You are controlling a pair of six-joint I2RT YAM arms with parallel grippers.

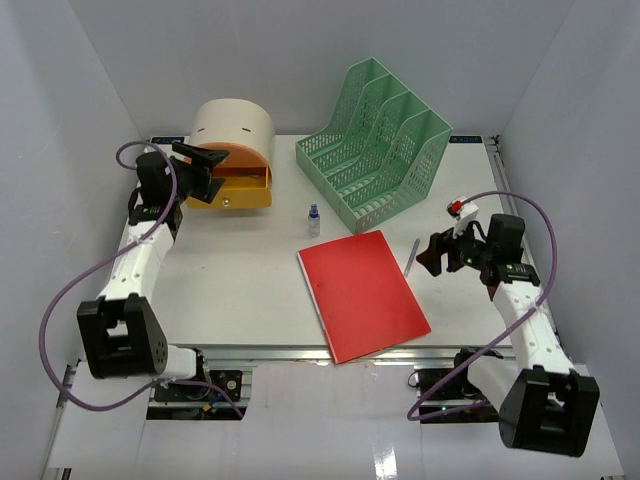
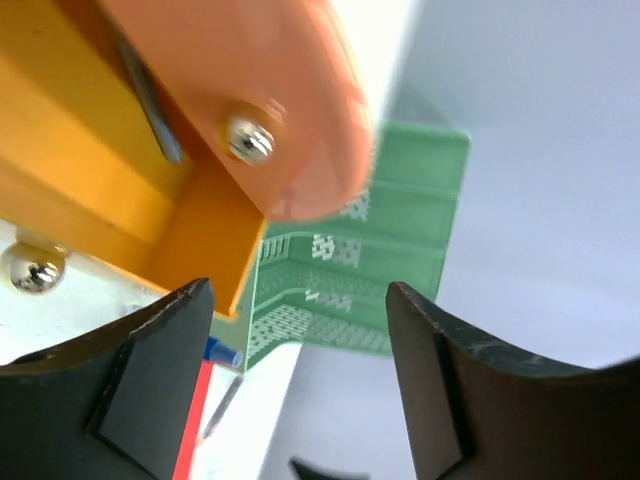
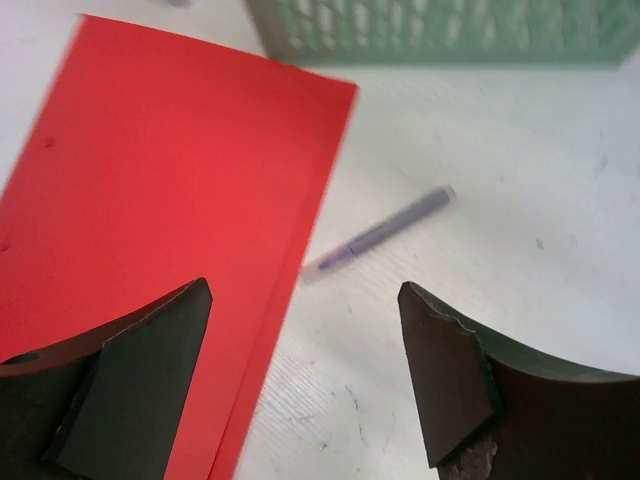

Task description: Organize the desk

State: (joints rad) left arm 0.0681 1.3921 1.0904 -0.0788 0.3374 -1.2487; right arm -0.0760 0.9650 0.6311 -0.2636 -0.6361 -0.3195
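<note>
Both spread, the left gripper [image 2: 297, 300] faces the drawer [image 1: 240, 188] at ten o'clock and the right gripper [image 3: 302, 300] hovers over the pen [image 3: 385, 232], probably to grab it.

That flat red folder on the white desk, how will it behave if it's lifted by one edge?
The thin red folder lies completely flat, so it would probably droop from one edge. It looks light and smooth; a push would likely slide it across the white desk.

drawer box [image 1: 233, 150] sits back left on the desk [image 1: 230, 290]; file rack [image 1: 375, 145] back right; folder [image 1: 363, 293] in front, pen [image 1: 412, 256] just right of it
</note>
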